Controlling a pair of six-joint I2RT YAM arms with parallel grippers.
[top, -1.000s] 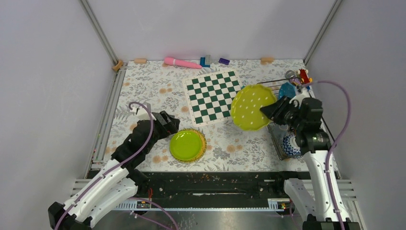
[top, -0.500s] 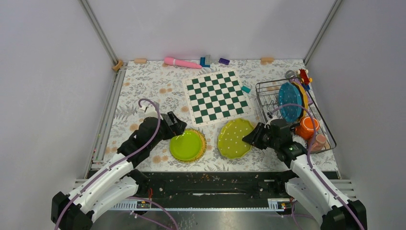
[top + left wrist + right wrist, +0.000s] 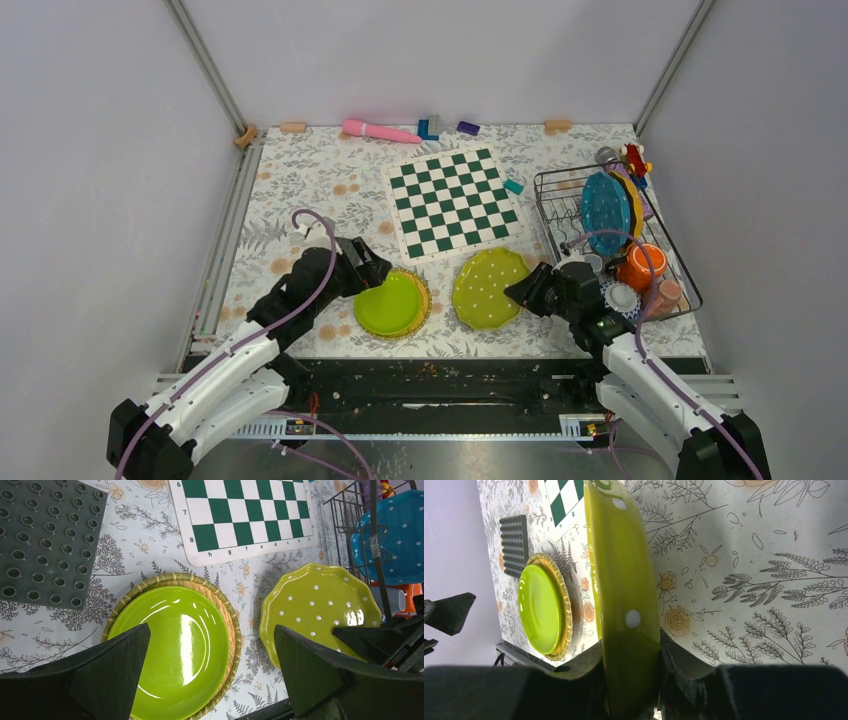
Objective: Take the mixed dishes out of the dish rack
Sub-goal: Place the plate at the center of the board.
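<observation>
right fingers pinching dotted plate rim | left fingers spread wide — over lime plate

glossy dotted plate; metal wire dish rack

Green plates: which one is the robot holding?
The yellow-green scalloped plate with white dots, pinched at its rim by the right fingers. The plain lime-green plate lies free on its woven mat.
</observation>
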